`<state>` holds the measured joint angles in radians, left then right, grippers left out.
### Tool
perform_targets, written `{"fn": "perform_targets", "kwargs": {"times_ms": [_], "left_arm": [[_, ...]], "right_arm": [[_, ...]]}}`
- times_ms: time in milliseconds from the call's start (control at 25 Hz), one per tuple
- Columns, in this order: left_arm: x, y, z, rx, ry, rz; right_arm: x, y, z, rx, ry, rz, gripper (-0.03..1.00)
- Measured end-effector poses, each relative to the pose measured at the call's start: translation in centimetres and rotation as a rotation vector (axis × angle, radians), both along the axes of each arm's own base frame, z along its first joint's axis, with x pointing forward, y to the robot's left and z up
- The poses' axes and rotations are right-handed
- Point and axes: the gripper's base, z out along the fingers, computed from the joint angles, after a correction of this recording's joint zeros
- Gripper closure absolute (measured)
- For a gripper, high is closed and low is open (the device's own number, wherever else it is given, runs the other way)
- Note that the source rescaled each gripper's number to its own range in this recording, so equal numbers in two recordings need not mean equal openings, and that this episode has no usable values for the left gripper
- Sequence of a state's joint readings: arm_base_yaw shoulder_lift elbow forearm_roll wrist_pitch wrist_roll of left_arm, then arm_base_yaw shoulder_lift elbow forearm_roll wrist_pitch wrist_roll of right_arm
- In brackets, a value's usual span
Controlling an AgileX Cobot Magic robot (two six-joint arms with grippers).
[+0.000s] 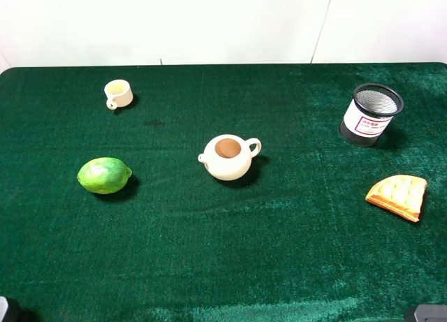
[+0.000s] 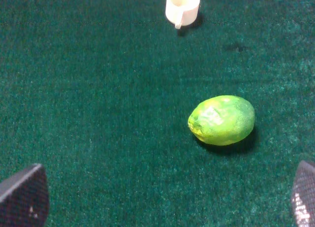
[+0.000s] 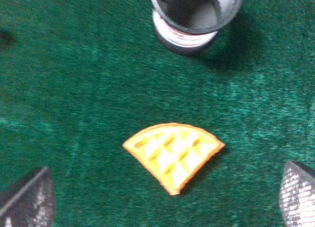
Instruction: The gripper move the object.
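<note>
The black wire-mesh pen cup [image 1: 371, 114] with a white, red-striped label stands upright at the far right of the green table. It also shows in the right wrist view [image 3: 194, 15], beyond an orange waffle slice. My right gripper [image 3: 162, 200] is open and empty, its fingertips [image 3: 297, 195] wide apart, well short of the cup. My left gripper [image 2: 165, 202] is open and empty, with a green lime ahead of it. In the exterior high view only small dark bits of the arms show at the bottom corners, left [image 1: 5, 310] and right [image 1: 427, 313].
A cream teapot [image 1: 229, 156] sits mid-table. A small cream mug [image 1: 118, 93] stands at the back left. A green lime [image 1: 104, 175] lies at the left. An orange waffle slice [image 1: 398, 195] lies in front of the cup. A white wall runs behind the table.
</note>
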<state>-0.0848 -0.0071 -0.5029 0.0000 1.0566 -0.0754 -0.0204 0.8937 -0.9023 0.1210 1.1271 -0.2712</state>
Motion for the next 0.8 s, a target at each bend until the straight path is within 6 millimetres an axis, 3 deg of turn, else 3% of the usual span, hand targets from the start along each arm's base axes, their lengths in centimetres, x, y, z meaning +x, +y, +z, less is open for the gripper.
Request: {"fn": "perform_targets", "kwargs": {"times_ms": [240, 360, 520, 800], "left_arm": [[0.0, 0.0, 0.0, 0.0, 0.0, 0.0], [0.0, 0.0, 0.0, 0.0, 0.0, 0.0], [0.0, 0.0, 0.0, 0.0, 0.0, 0.0], [0.0, 0.0, 0.0, 0.0, 0.0, 0.0]], "right_arm": [[-9.0, 0.3, -0.7, 0.007, -0.179, 0.005, -0.03], [-12.0, 0.4, -1.3, 0.015, -0.279, 0.01, -0.03], [-14.5, 0.6, -2.0, 0.028, -0.394, 0.017, -0.03], [-16.5, 0.8, -3.3, 0.03, -0.586, 0.027, -0.03]]}}
